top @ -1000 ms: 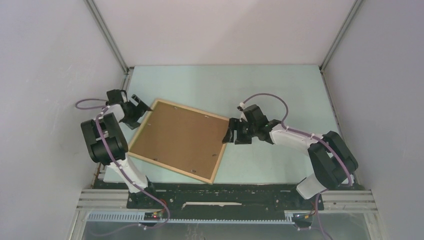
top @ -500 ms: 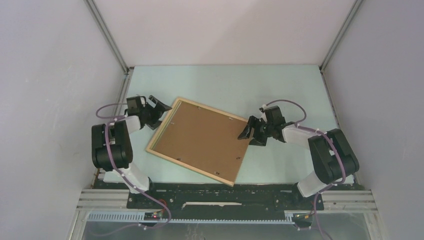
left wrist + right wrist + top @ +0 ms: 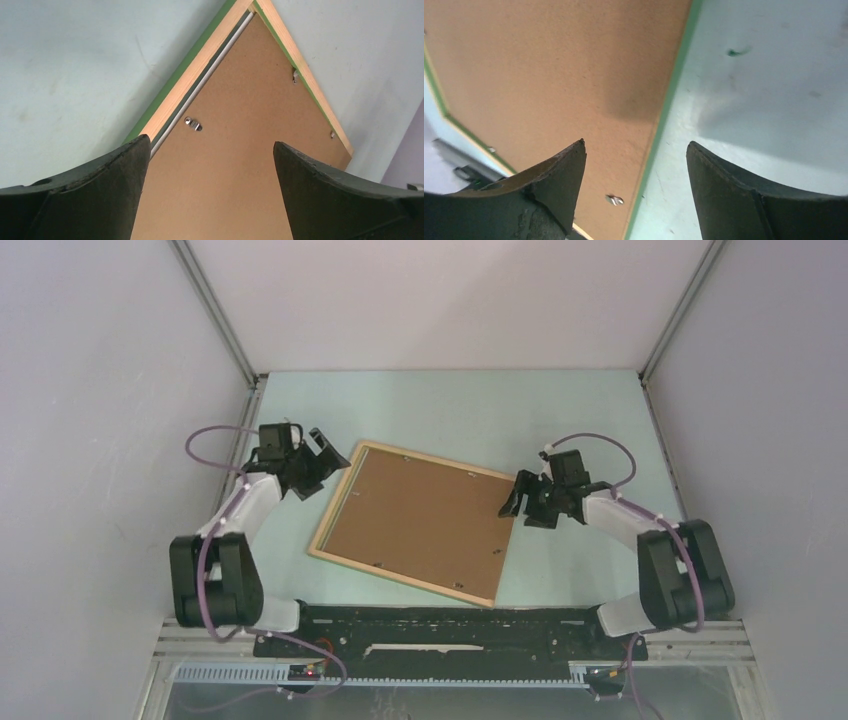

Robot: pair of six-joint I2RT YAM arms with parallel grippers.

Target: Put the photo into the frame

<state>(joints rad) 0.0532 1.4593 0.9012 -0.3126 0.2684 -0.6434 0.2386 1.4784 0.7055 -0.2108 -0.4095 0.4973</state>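
The frame (image 3: 334,499) lies with its back up on the pale green table, tilted, pale wood rails around a brown backing board (image 3: 420,520). The photo is hidden. My left gripper (image 3: 326,454) is open beside the frame's far-left corner. In the left wrist view the rail (image 3: 200,75) and board (image 3: 240,150) run between the spread fingers of the left gripper (image 3: 211,141). My right gripper (image 3: 512,502) is open at the frame's far-right corner. In the right wrist view the frame's green edge (image 3: 674,85) passes between the fingers of the right gripper (image 3: 635,143).
Small metal clips (image 3: 192,123) (image 3: 615,200) sit along the board's edges. Grey walls close in the table (image 3: 450,410) on three sides. The arms' black base rail (image 3: 450,625) runs just past the frame's near corner.
The frame has slid to the right and turned slightly. Both grippers have moved right with it; the left arm has stretched out and the right arm has drawn back.
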